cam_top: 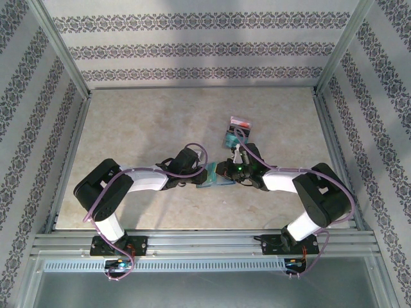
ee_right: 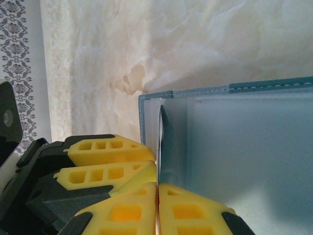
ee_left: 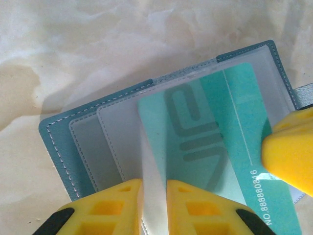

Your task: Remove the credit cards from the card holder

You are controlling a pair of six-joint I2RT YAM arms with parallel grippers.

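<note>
Holder [ee_left: 54, 142] lay open mid-table [ee_left: 98, 39], left tool [ee_left: 154, 191] part open over its limp clear pocket [ee_left: 122, 137], right tool [ee_right: 157, 188] pinched on teal card [ee_left: 215, 122] at its free corner; card judged thin, stiff, slick.

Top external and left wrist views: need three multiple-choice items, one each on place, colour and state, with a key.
1. Where do the loose cards lie?
A) inside the holder
B) at the left edge of the table
C) on the table, farther back than the card holder

2. What colour is the card in the holder's clear sleeve?
A) teal
B) red
C) black

3. The card holder is:
A) snapped shut
B) open, sleeves fanned
C) buried under the loose cards

Key:
1 C: the top view shows them apart from the holder, farther back.
2 A: the left wrist view shows teal through the sleeve.
3 B: the stitched cover lies spread, with the sleeves exposed.
</note>
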